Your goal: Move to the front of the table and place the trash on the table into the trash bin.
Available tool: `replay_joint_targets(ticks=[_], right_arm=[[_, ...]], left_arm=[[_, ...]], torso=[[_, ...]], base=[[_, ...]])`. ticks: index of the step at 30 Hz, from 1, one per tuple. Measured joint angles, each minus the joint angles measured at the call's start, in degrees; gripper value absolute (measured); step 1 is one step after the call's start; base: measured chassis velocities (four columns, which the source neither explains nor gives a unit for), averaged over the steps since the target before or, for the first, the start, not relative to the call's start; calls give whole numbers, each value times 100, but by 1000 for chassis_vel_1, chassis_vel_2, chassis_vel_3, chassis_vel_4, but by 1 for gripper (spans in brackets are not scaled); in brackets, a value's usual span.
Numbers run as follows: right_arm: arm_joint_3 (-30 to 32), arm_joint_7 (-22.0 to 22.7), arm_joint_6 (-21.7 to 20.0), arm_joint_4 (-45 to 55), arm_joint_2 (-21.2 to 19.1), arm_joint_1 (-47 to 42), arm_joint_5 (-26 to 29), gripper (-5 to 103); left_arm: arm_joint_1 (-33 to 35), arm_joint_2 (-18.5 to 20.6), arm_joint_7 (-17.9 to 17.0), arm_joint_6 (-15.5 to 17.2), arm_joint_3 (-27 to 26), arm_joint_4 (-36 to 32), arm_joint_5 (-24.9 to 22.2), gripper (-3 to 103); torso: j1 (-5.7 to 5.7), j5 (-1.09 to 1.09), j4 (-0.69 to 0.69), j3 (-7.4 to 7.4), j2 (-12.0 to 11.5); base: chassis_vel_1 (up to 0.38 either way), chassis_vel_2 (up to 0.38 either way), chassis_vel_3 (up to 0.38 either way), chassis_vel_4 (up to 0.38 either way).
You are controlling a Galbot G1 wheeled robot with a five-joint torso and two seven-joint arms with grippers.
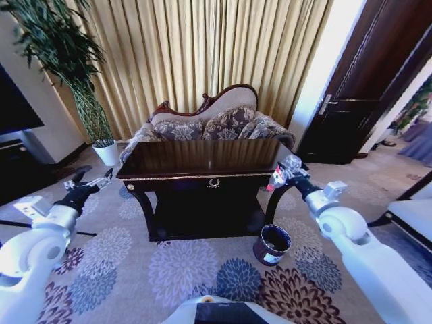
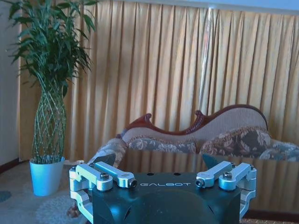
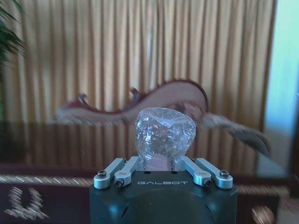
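The room is bright with daylight. It comes through the curtains [image 1: 202, 54] behind the sofa [image 1: 209, 121] and makes them glow yellow-gold. On the right of the head view, a pale strip of wall beside the dark door [image 1: 364, 74] is almost washed out. The glossy table [image 1: 202, 158] top reflects the curtains and the sofa like a mirror, while under it the shelf lies in deep shadow. The head view bends strongly at its edges, so the door and curtains lean. The left wrist view is sharp. The right wrist view is blurred: the sofa back and table edge are smeared sideways, but the clear bottle [image 3: 165, 135] near the lens stays quite crisp.
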Motion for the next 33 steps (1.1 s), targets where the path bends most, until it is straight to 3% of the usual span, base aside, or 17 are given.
replay_joint_targets(ticks=[5, 14, 17, 25, 27, 33], right_arm=[[-226, -150, 253, -1209, 196, 180, -367, 24], [-553, -246, 526, -3224, 664, 704, -524, 24], [-769, -289, 956, -4484, 972, 1281, -847, 24], [-910, -390, 1573, -5900, 1571, 2052, -1340, 24], [-911, -438, 1926, -6581, 1851, 2459, -1740, 24], [-829, -477, 2046, -7268, 2190, 2887, -2153, 24]], left_arm=[[205, -269, 160, -43, 32, -118, 266, 100], [424, -645, 296, -136, 84, -297, 592, 100], [457, -744, 296, -141, 149, -348, 656, 100], [485, -804, 295, -148, 220, -381, 740, 100], [498, -826, 299, -169, 232, -384, 775, 100], [531, -865, 328, -224, 200, -391, 788, 100]], torso=[[1, 0, 1, 0, 0], [-5, 0, 0, -2, 2], [-4, 0, 1, -2, 1], [-4, -1, 0, -2, 2], [-4, -1, 3, -2, 2], [-3, -2, 1, -2, 1]], base=[[0, 0, 0, 0], [0, 0, 0, 0], [0, 0, 0, 0], [0, 0, 0, 0], [0, 0, 0, 0], [0, 0, 0, 0]])
